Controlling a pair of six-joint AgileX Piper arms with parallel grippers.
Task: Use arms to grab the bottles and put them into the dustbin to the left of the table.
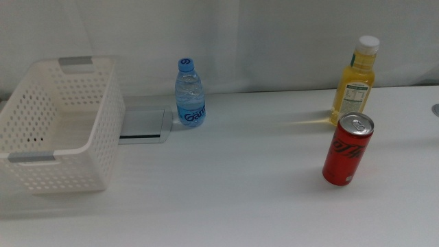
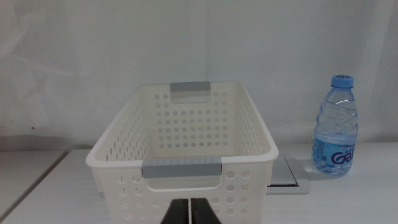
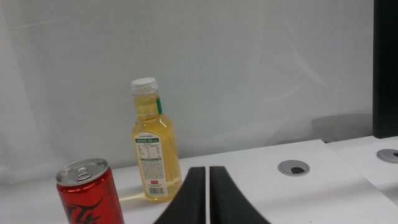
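Note:
A small clear water bottle [image 1: 190,93] with a blue cap and blue label stands upright at the back of the table, just right of the dustbin [image 1: 104,123]. The taller yellow juice bottle [image 1: 356,80] with a white cap stands upright at the back right. The dustbin is an empty white perforated basket at the left. In the left wrist view the dustbin [image 2: 261,146] lies straight ahead and the water bottle [image 2: 336,135] stands beside it. My left gripper [image 2: 189,211] is shut, short of the dustbin. My right gripper [image 3: 207,196] is shut, near the juice bottle [image 3: 153,142]. Neither arm shows in the middle view.
A red soda can [image 1: 348,149] stands upright in front of the juice bottle, also seen as the red can [image 3: 90,193] in the right wrist view. A grey plate [image 1: 144,125] is set into the table [image 1: 226,192] between dustbin and water bottle. A round grommet [image 3: 293,167] sits at the right.

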